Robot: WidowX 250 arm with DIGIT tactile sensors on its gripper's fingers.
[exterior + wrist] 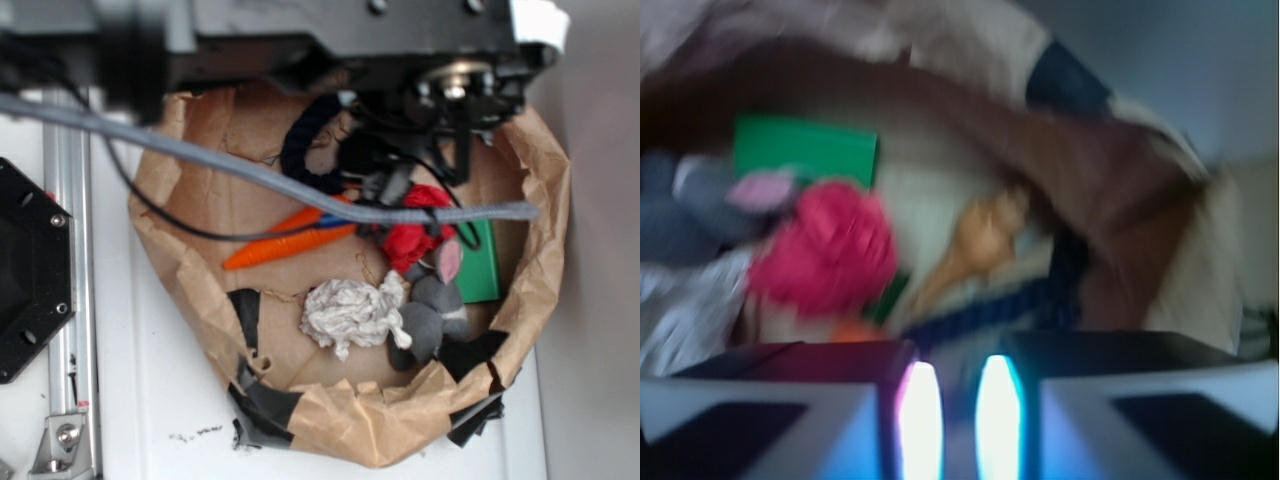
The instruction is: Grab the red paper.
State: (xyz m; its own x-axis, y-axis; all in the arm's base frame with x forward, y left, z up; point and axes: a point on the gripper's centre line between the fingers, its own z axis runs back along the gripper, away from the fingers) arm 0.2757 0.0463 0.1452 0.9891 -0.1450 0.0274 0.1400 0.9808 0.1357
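The red paper (408,242) is a bright red crumpled ball lying in the right middle of a brown paper-lined bin (350,425), partly crossed by a grey cable. In the blurred wrist view the red paper (825,250) lies ahead and to the left of my gripper (958,420). The jaws stand close together with a narrow gap and nothing between them. In the exterior view my gripper (390,188) hangs just above and left of the red ball, mostly hidden under the arm.
An orange carrot (285,245), a white paper wad (350,312), a grey plush mouse (435,305), a green card (487,262) and a dark blue rope (300,140) share the bin. The bin's crumpled walls rise all round.
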